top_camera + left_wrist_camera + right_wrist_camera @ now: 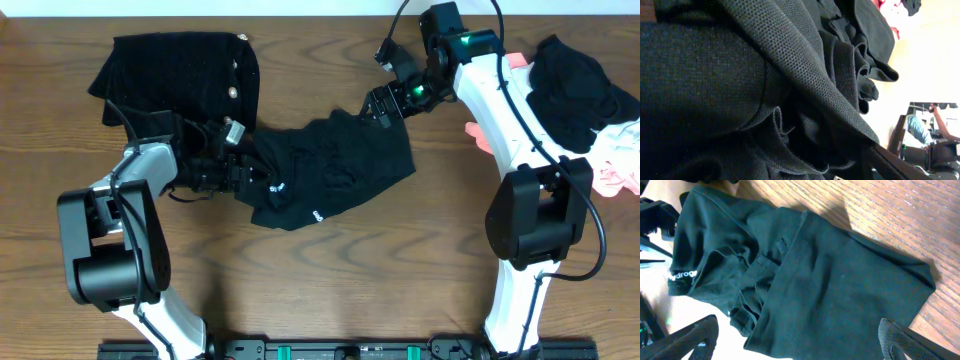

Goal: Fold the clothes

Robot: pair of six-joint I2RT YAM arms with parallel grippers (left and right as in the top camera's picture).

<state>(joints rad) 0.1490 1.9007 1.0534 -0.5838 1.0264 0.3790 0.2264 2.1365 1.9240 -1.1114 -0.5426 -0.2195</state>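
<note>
Jaws of the right gripper (799,326) wide apart, holding nothing, hanging over the black shorts (330,170). Jaws of the left gripper (240,165) buried in the shorts' left end; cannot tell if open or closed. Only from the left wrist: bunched folds up close. Only from overhead: shorts in the middle of the table (330,290), lying long from lower left to upper right.

Left gripper (232,168): the bunched dark green fabric shorts (330,175) press against it on the table-centre side. A spread black knit garment (185,65) blocks the far side. The bare wooden table (350,290) on its near side is open.

Right gripper (383,103): fingers spread, shorts directly beneath. A heap of black, pink and white clothes (590,100) lies well apart, beyond its own arm.
</note>
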